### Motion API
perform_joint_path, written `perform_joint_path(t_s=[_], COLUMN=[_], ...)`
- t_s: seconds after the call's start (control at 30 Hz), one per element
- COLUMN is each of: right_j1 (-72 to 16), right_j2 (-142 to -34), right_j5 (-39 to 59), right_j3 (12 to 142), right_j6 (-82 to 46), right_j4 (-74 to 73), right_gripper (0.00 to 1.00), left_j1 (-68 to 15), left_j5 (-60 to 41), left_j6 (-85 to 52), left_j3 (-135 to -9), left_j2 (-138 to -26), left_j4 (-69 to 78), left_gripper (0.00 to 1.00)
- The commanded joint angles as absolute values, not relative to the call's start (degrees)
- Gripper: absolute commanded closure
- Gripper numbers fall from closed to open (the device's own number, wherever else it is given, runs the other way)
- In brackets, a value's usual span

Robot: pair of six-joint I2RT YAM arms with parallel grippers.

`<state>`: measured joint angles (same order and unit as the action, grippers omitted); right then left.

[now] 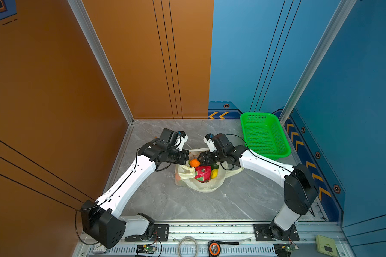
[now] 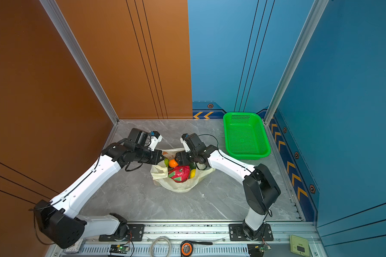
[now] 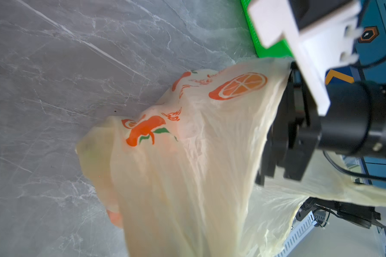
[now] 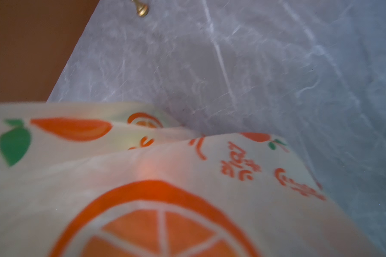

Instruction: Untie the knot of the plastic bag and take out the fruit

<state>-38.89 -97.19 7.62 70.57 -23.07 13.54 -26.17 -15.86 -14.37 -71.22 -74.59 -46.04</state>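
Presently the plastic bag point(image 1: 206, 187) lies on the counter point(image 1: 165, 200) with its mouth open. No knot is seen, and the two handle strips point(image 1: 186, 173) lie apart, one beside the left tool and one trailing under the right arm.

Left tool point(image 1: 186, 157): pressed together. Judging by the film drawn taut toward its wrist camera, it is pinching the bag's rim.

Right tool point(image 3: 283, 155): at the same rim, facing the left tool. It is spread.

Governing relation: the fruit lies inside the mouth, just to the base side of both tools.
- The orange point(image 1: 194, 163) sits between the two tools, just beside each.
- The dark green piece point(image 1: 214, 166) and the lemon point(image 1: 214, 173) lie on the right tool's side.
- Judgement: the right arm is nearer and not needed for holding, so it should reach back and down.

Count:
- Tools: two.
- Bag: one.
- Fruit in view: five, namely the three above, one dragon fruit point(image 1: 202, 173) and one pale green piece point(image 2: 166, 162). More may lie hidden under the film.
- Green basket point(image 1: 265, 135): one, beyond the right tool, with no fruit in it.
- Brass figure point(image 4: 142, 10): one.
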Motion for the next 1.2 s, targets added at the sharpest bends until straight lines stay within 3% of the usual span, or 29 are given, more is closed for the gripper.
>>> perform_joint_path(t_s=[0.0, 0.13, 0.3, 0.63, 0.77, 1.0, 1.17], right_j1=[-35.4, -31.9, -30.5, -36.7, -38.1, -39.7, -39.8], right_j2=[-94.2, -95.8, -96.3, -91.2, -91.0, -90.3, -89.9], right_j5=[-7.5, -15.0, -9.2, -2.7, -1.0, -0.3, -0.4], right_j3=[67.4, 70.0, 71.2, 71.9, 70.3, 67.8, 67.1], right_j6=[-27.8, -25.1, -22.7, -20.8, -21.4, -22.4, -22.6], right_j4=[2.2, 9.6, 14.4, 23.8, 23.8, 22.2, 21.5], right_gripper=[0.10, 0.06, 0.05, 0.05, 0.05, 0.06, 0.06], left_j1=[-27.2, -27.8, -27.9, -27.6, -27.6, -28.1, -29.7], left_j5=[-17.6, -16.6, -15.4, -12.0, -12.0, -11.1, -8.6], left_j6=[-11.9, -11.4, -11.6, -16.8, -19.1, -24.7, -29.8], left_j3=[-69.5, -68.2, -68.4, -70.6, -69.9, -66.9, -65.1], left_j2=[-72.9, -72.1, -71.8, -73.8, -73.5, -72.1, -71.3], left_j4=[-45.0, -45.0, -45.0, -44.7, -43.9, -40.5, -40.3], left_gripper=[1.00, 1.00, 1.00, 1.00, 0.82, 0.42, 0.34])
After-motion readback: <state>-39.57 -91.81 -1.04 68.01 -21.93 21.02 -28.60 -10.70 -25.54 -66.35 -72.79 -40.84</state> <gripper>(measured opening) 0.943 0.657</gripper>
